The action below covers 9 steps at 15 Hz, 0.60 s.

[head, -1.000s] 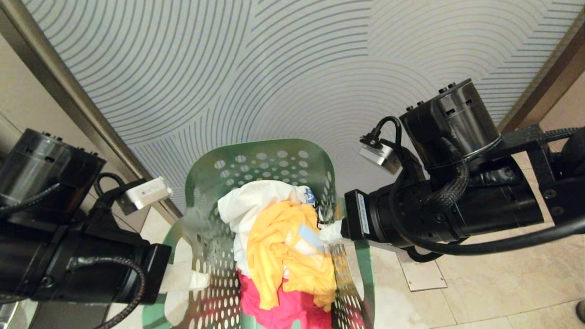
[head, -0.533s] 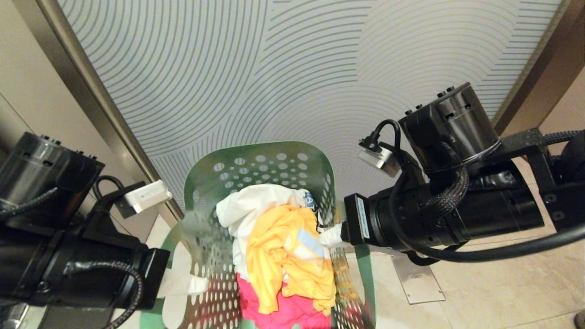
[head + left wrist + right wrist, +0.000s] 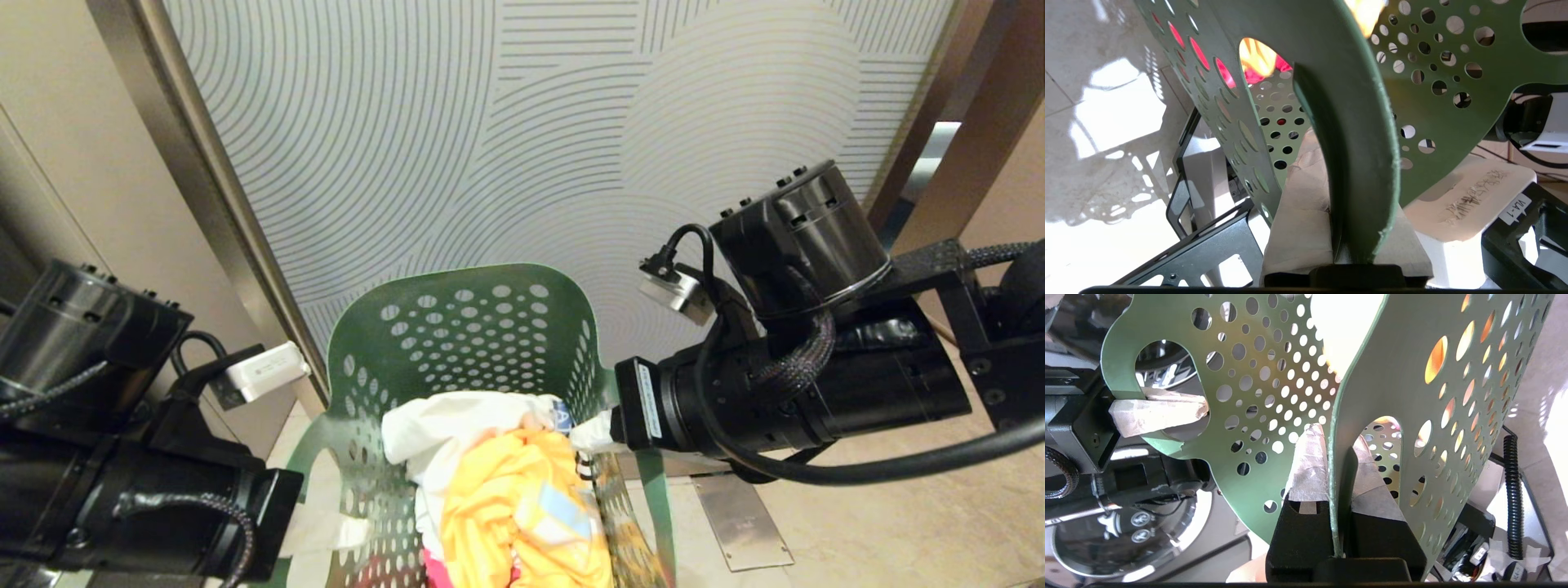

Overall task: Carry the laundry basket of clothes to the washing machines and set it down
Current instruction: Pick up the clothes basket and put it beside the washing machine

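Basket (image 3: 465,343): dark green, perforated, held off the floor between the two arms at 6 o'clock in the head view; one hand on each side wall, apparently so the load hangs balanced.
Clothes (image 3: 522,506): heaped inside the basket, white on top toward 12 o'clock, yellow-orange below it, a sliver of pink at the bottom edge; they sit below the rim, so spilling looks unlikely.
Left hand (image 3: 1337,228): clamped tight on the basket's 9 o'clock wall at the cut-out handle, one taped finger (image 3: 1306,212) inside the wall and one outside; the handle bar gives it a firm edge to pinch.
Right hand (image 3: 1336,490): clamped tight on the 3 o'clock wall, taped fingers (image 3: 1308,465) either side of the thin plastic beside the handle opening.
Washer (image 3: 1126,539): a round chrome-ringed door with a white horse logo shows past the basket in the right wrist view, near; none shows in the head view.
Wall panel (image 3: 571,163): pale, with curved line pattern, directly ahead at 12 o'clock.
Floor (image 3: 857,523): beige tile, with a metal plate (image 3: 739,518) at 5 o'clock.
Stage, judged: carrying under way; basket not yet set down.
Risk, judged: thin walls may flex or slip in a pinch grip if the arms drift apart.
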Tool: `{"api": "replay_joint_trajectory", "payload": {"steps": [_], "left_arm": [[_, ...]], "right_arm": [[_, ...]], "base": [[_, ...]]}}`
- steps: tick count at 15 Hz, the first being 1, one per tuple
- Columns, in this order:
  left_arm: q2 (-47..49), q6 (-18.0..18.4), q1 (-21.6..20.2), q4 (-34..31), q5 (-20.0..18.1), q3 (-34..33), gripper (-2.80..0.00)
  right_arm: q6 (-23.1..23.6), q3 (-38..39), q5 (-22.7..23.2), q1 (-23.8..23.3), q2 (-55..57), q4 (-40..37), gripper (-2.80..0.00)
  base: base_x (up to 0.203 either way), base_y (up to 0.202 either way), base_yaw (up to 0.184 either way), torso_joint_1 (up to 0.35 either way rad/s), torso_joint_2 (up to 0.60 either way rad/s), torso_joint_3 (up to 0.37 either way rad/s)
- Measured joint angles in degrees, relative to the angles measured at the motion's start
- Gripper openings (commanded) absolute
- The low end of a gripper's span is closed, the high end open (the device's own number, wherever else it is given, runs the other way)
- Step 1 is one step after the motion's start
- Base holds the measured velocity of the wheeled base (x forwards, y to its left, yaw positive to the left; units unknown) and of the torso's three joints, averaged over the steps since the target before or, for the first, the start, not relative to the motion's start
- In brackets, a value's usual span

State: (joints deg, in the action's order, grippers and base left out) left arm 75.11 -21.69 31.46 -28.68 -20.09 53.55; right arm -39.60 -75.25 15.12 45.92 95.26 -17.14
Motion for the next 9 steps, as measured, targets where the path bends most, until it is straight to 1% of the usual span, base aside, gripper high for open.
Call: {"api": "replay_joint_trajectory", "payload": {"steps": [3,9], "left_arm": [[0.0,0.2,0.2,0.7,0.1,-0.5,-2.80],[0.1,0.4,0.5,0.7,0.1,-1.3,-2.80]], "right_arm": [[-0.1,0.0,0.5,0.0,0.0,0.2,-2.80],[1.0,1.9,0.1,0.4,0.2,0.4,-2.80]], "base": [[0.000,0.000,0.000,0.001,0.00,0.099],[0.000,0.000,0.000,0.000,0.00,0.005]]}}
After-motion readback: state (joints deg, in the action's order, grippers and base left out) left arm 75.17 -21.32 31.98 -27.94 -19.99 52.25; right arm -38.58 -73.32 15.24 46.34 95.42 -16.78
